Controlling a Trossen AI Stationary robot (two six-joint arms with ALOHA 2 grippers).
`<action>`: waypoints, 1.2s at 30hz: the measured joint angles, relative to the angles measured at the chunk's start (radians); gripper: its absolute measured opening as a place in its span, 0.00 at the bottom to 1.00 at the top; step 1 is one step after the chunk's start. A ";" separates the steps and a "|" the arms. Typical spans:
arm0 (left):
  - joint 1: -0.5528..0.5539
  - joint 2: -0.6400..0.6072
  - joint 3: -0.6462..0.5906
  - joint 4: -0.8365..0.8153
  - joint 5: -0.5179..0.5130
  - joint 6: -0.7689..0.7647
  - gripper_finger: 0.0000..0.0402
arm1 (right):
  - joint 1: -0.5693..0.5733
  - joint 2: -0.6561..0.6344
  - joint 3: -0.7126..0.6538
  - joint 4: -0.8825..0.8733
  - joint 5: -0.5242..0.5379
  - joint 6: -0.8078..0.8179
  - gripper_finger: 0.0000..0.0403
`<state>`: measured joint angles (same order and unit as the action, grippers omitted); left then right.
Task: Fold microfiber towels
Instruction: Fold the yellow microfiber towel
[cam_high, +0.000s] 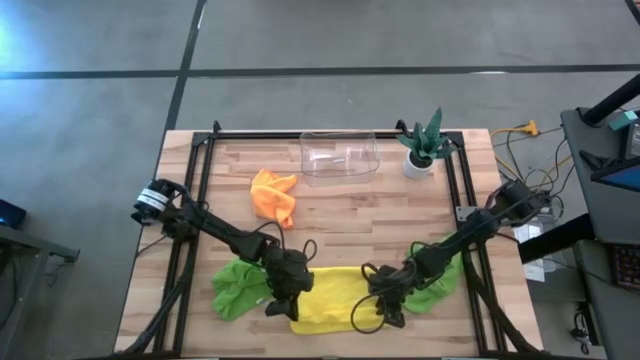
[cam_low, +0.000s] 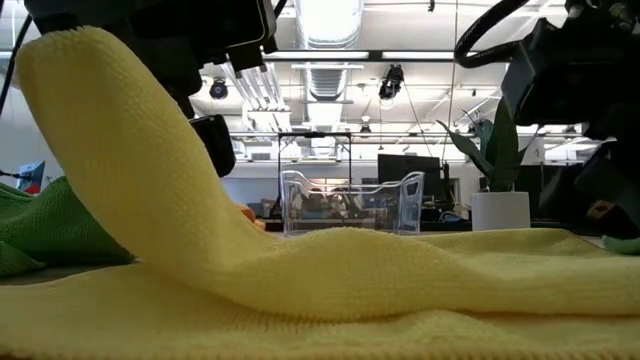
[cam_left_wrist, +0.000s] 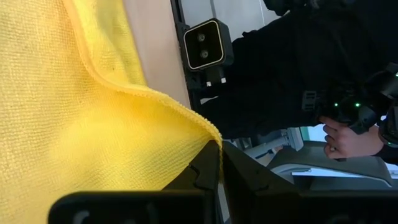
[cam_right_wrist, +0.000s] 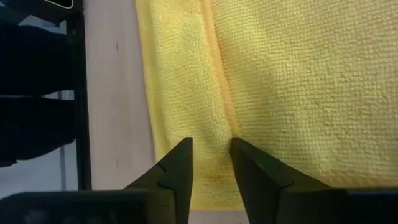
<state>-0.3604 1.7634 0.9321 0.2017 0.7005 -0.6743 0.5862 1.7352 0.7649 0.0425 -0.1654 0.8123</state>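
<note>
Left wrist view: the left gripper (cam_left_wrist: 219, 163) is clamped tight on a corner of the yellow towel (cam_left_wrist: 74, 124), lifting that edge off the bench (cam_high: 340, 195). Right wrist view: the right gripper (cam_right_wrist: 211, 163) stands partly open, its fingers (cam_right_wrist: 177, 168) straddling a raised fold at the towel's edge. Green towels (cam_high: 235, 288) flank the yellow one; an orange towel (cam_high: 274, 196) lies farther back.

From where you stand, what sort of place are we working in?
Probably a robotics lab or open workshop: a butcher-block table on bare concrete floor, exposed ceiling ducts with strip lights, and desks with monitors behind it.
</note>
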 joint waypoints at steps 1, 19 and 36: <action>0.000 0.000 0.000 0.001 -0.001 0.000 0.00 | 0.000 0.003 0.001 0.001 -0.006 -0.001 0.26; 0.000 -0.003 0.000 0.000 -0.005 -0.001 0.00 | 0.000 -0.051 -0.004 -0.137 -0.051 -0.038 0.02; 0.068 -0.023 0.038 0.052 -0.049 0.009 0.00 | -0.024 -0.386 -0.002 -0.539 0.101 -0.111 0.02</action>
<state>-0.2926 1.7404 0.9703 0.2540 0.6518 -0.6654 0.5621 1.3490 0.7624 -0.4962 -0.0642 0.7009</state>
